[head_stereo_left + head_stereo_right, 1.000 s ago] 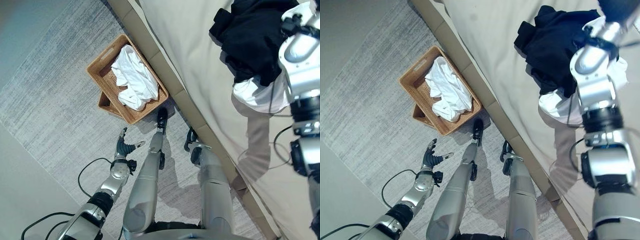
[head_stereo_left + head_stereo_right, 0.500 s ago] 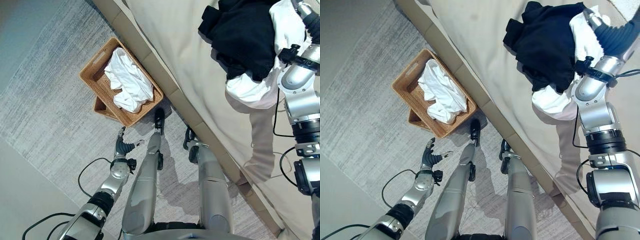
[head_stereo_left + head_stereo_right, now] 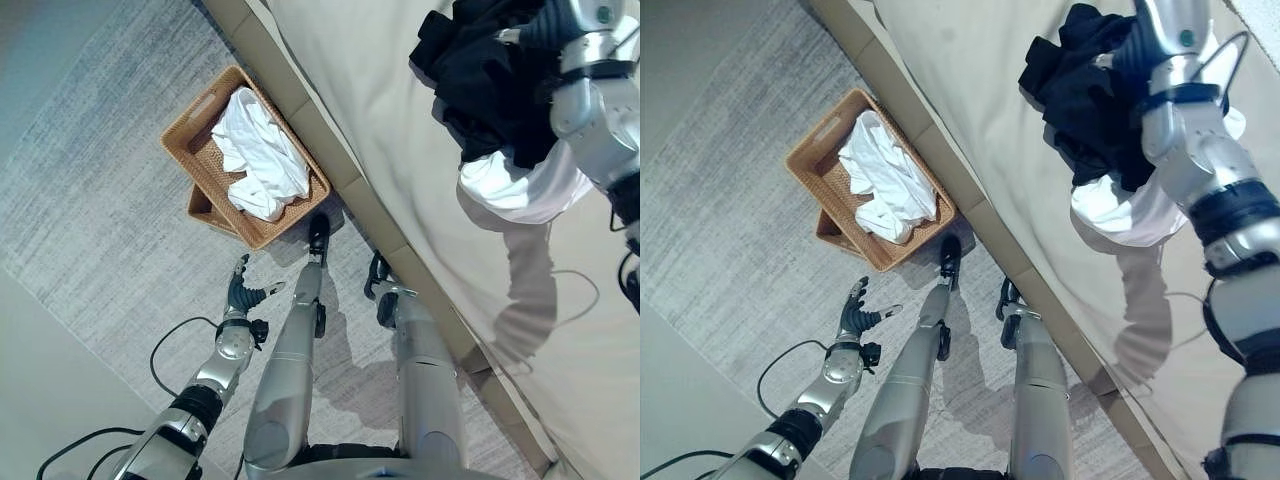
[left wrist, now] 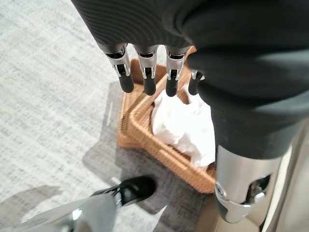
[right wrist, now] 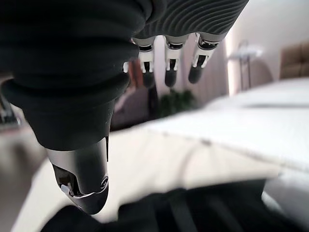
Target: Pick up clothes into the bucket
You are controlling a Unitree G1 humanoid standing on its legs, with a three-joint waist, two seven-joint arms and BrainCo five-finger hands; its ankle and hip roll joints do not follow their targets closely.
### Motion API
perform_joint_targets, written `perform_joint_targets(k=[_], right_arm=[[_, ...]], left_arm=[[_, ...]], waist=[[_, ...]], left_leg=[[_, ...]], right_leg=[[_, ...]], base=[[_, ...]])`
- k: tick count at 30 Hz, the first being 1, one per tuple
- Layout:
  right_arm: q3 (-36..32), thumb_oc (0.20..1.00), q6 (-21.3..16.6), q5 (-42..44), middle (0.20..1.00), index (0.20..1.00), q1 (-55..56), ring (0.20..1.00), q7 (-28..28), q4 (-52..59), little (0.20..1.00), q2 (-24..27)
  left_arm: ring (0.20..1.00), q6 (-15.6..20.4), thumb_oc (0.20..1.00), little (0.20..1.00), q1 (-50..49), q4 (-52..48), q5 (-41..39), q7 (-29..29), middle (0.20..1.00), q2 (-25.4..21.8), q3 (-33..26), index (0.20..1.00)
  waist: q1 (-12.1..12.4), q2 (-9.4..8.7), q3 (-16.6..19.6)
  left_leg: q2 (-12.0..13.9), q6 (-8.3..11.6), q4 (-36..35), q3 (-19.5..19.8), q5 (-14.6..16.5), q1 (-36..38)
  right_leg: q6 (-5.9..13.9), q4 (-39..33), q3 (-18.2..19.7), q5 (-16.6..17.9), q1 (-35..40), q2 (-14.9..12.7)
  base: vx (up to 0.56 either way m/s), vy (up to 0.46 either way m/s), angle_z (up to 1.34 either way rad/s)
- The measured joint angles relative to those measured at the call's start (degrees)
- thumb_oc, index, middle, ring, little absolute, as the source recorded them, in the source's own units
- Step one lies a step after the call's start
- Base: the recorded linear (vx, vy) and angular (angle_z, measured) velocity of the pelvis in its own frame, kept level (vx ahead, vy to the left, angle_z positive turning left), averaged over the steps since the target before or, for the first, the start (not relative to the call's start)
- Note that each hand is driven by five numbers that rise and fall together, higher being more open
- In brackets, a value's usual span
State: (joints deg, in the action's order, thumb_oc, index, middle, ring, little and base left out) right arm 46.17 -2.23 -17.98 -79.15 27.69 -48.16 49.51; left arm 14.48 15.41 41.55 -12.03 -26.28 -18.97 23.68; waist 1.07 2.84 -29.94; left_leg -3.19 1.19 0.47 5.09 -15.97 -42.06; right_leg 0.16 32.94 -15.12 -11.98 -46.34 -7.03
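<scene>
Right hand: fingers straight and spread, holding nothing, poised over the black garment on the bed.
Left hand: relaxed, empty, low by the wicker basket.
Basket: 1 white cloth inside.
Next grab: probably best to sink the fingers deep into the bunched folds.

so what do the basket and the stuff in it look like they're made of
The basket looks like woven wicker or rattan: tan, matte, with a visible weave and a cut-out handle slot. The white garment in it looks like soft, thin fabric, possibly cotton, going by its crumpled folds; the exact fibre cannot be told.
</scene>
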Motion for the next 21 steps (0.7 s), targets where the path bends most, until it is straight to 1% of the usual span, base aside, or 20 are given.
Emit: perform_joint_targets(k=[1,2,3,4,6,8,13,16,18,20,21], right_arm=[[0.5,1.0,0.0,1.6,1.0,1.0,-1.4,1.0,-1.7,-4.2,1.0,-3.1],[1.8,1.0,0.0,4.6,1.0,1.0,-2.4,1.0,-4.8,-10.3,1.0,-5.7],[1.8,1.0,-0.2,5.8,1.0,1.0,-2.6,1.0,-5.8,-12.4,1.0,-6.5],[1.9,1.0,-0.1,7.7,1.0,1.0,-2.7,1.0,-8.0,-15.8,1.0,-7.4],[1.9,1.0,0.0,9.3,1.0,1.0,-2.7,1.0,-10.0,-17.5,1.0,-7.6],[1.7,1.0,-0.1,10.3,1.0,1.0,-2.5,1.0,-11.0,-19.3,1.0,-7.9],[1.6,1.0,-0.3,11.8,1.0,1.0,-2.4,1.0,-13.8,-22.3,1.0,-8.5],[1.5,1.0,-0.4,11.9,1.0,1.0,-2.5,1.0,-15.0,-23.6,1.0,-8.6],[0.6,1.0,-0.4,11.9,1.0,1.0,-3.0,1.0,-16.1,-26.2,1.0,-8.7],[0.4,1.0,-0.2,11.9,1.0,1.0,-3.9,1.0,-17.0,-27.7,1.0,-8.6],[0.3,1.0,-0.2,11.9,1.0,1.0,-4.3,1.0,-17.3,-28.1,1.0,-8.6]], left_arm=[[1.0,0.0,1.0,1.0,-0.2,0.2,0.0,0.3,1.0,-0.1,0.0,1.0],[1.0,0.0,1.0,1.0,0.1,0.4,-0.1,1.2,1.0,-0.2,0.1,1.0],[1.0,0.1,1.0,1.0,0.1,0.4,-0.2,1.7,1.0,-0.1,0.1,1.0],[1.0,0.0,1.0,1.0,0.4,0.6,-0.3,2.3,1.0,-0.1,0.7,1.0],[1.0,-0.2,1.0,1.0,0.6,1.3,-0.7,3.0,1.0,0.0,1.1,1.0],[1.0,-0.2,1.0,1.0,0.9,1.8,-1.3,3.7,1.0,0.0,1.1,1.0],[1.0,-0.2,1.0,1.0,0.9,1.7,-1.6,4.7,1.0,-0.3,1.2,1.0],[1.0,-0.2,1.0,1.0,0.9,1.6,-2.8,5.4,1.0,-0.4,2.2,1.0],[1.0,-0.2,1.0,1.0,0.9,0.9,-2.8,6.2,1.0,-0.4,2.3,1.0],[1.0,-0.2,1.0,1.0,0.9,0.4,-2.8,6.7,1.0,-0.6,2.3,1.0],[1.0,-0.3,1.0,1.0,0.9,0.4,-2.9,6.8,1.0,-0.6,2.3,1.0]], waist=[[0.0,-0.39,0.2],[0.0,-0.68,0.4],[0.1,-0.69,0.4],[0.5,-0.7,0.4],[1.0,-0.7,0.4],[1.3,-0.7,0.4],[1.6,-0.71,0.4],[1.6,-0.71,0.4],[1.9,-0.7,0.4],[2.7,-0.77,0.5],[2.7,-0.77,0.5]], left_leg=[[0.0,0.0,0.0,0.0,0.0,0.0],[0.0,0.02,0.0,0.1,0.0,-0.1],[0.0,0.02,0.0,0.3,0.0,-0.2],[0.0,0.02,0.0,0.6,0.0,-0.5],[0.0,0.32,-0.1,0.6,-0.1,-0.9],[-0.1,-0.01,0.0,0.6,-0.1,-0.8],[-0.1,0.09,0.0,0.6,0.0,-0.7],[-0.1,0.09,0.0,0.7,0.0,-0.8],[-0.1,0.1,-0.1,0.9,0.0,-1.4],[-0.1,0.09,-0.1,1.0,0.0,-2.2],[-0.1,0.08,-0.1,1.0,0.0,-2.4]], right_leg=[[0.0,0.0,0.0,0.0,0.0,0.0],[0.01,-0.3,-0.1,0.0,0.0,0.0],[0.01,-0.4,-0.3,0.0,0.0,0.0],[0.01,-0.7,-0.6,0.0,-0.1,0.0],[-0.07,-0.6,-0.6,0.1,-0.4,0.0],[0.03,-0.6,-0.5,0.3,-0.3,0.0],[0.08,-0.6,-0.6,0.2,-0.1,0.0],[0.09,-0.6,-0.6,0.2,-0.5,-0.1],[0.08,-0.3,-0.6,0.2,-1.2,-0.1],[0.08,0.2,-0.6,0.2,-2.2,-0.1],[0.07,0.3,-0.6,0.2,-2.4,-0.1]], base=[[0.02,-0.013,0.04],[0.02,-0.013,0.04],[0.1,-0.042,0.07],[0.01,-0.008,0.07],[0.02,-0.002,0.0],[0.05,-0.015,-0.01],[0.02,-0.007,0.0],[0.0,0.0,0.0],[0.0,0.0,0.0],[0.0,0.0,0.0],[0.0,0.0,0.0]])
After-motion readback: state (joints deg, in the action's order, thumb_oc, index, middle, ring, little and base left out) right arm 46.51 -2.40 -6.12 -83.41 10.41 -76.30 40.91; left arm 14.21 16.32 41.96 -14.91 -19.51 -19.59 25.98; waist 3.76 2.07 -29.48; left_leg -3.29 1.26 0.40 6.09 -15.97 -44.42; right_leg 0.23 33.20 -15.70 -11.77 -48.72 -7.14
